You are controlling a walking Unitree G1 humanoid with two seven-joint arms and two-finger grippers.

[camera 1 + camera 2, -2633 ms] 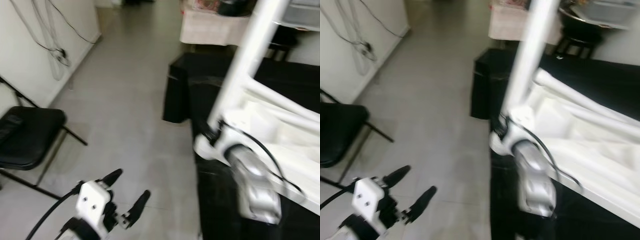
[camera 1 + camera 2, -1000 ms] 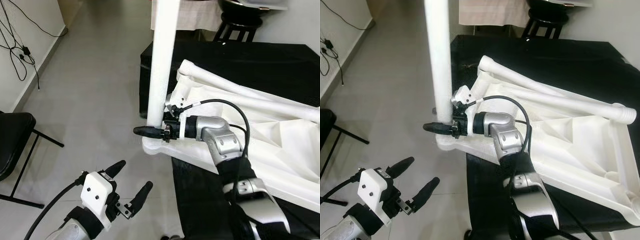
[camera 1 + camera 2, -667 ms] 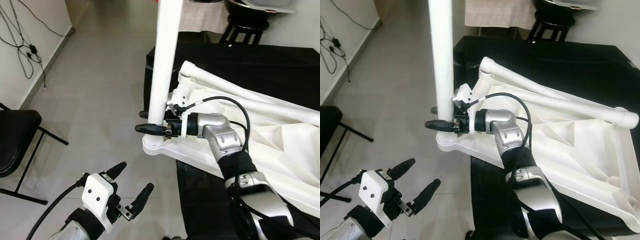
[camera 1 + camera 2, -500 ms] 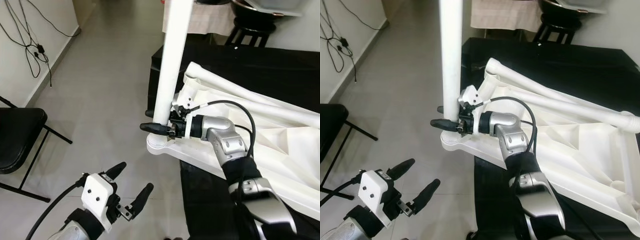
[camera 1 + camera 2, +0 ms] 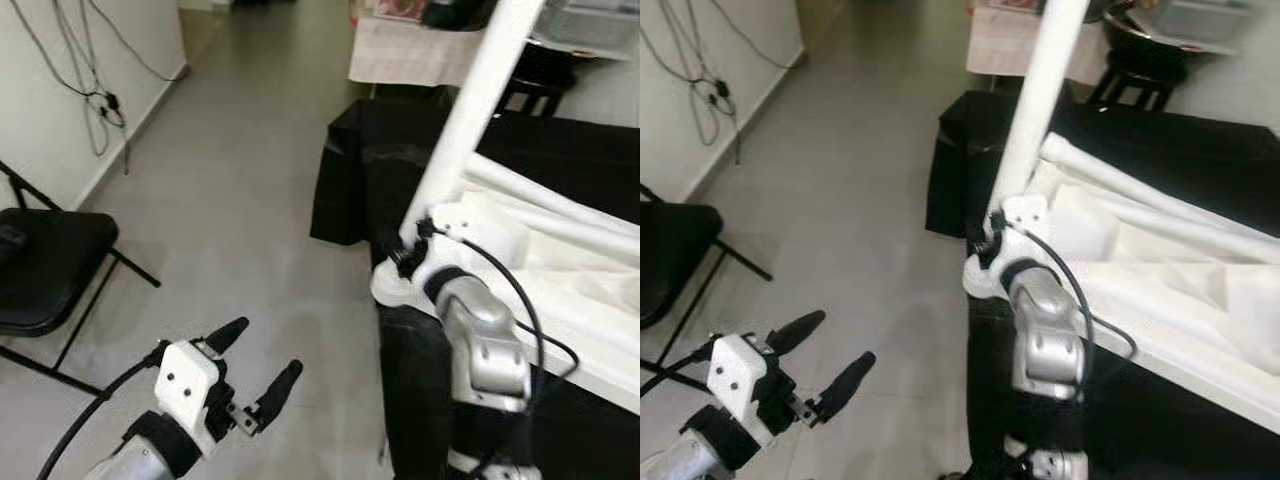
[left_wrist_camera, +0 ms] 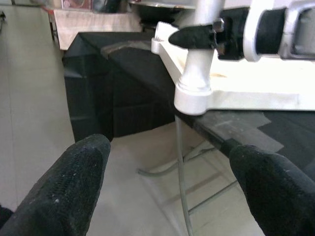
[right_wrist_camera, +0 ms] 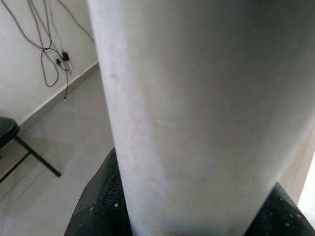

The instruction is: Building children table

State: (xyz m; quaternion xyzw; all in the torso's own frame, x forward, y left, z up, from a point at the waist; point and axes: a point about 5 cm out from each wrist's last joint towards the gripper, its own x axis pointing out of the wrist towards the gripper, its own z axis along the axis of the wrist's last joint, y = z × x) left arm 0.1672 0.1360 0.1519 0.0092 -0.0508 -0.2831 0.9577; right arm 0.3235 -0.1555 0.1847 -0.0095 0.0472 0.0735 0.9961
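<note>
**Helper:** What can't you see well?

**Me:** The top of the white table leg (image 5: 462, 120) is cut off by the edge of my head view. The picture is a bit blurry too. In my right wrist view the leg is so close that it hides most of what is behind it. I can just make out two black fingertips (image 7: 98, 206) poking out on each side of it.

**Helper:** So the right gripper has it?

**Me:** Yes. My right gripper (image 5: 408, 255) has its jaws closed around the leg, low down, just above the round socket at the corner of the white table top (image 5: 1140, 270). The table top lies upside down on the black bench (image 5: 560, 160). Its corner sticks out past the bench edge.

**Helper:** What do the parts look like?

**Me:** The leg is a smooth, round, white tube and it leans a little. The table top looks like hard white plastic with ribs. The bench has a black cloth over it. The floor is smooth grey tile.

**Helper:** And your left side?

**Me:** My left gripper (image 5: 252, 372) is over the floor, well apart from the bench. Its jaws are wide and hold nothing. Its fingers (image 6: 74, 182) are black and rough. A black folding chair (image 5: 50, 270) stands by the wall.
</note>
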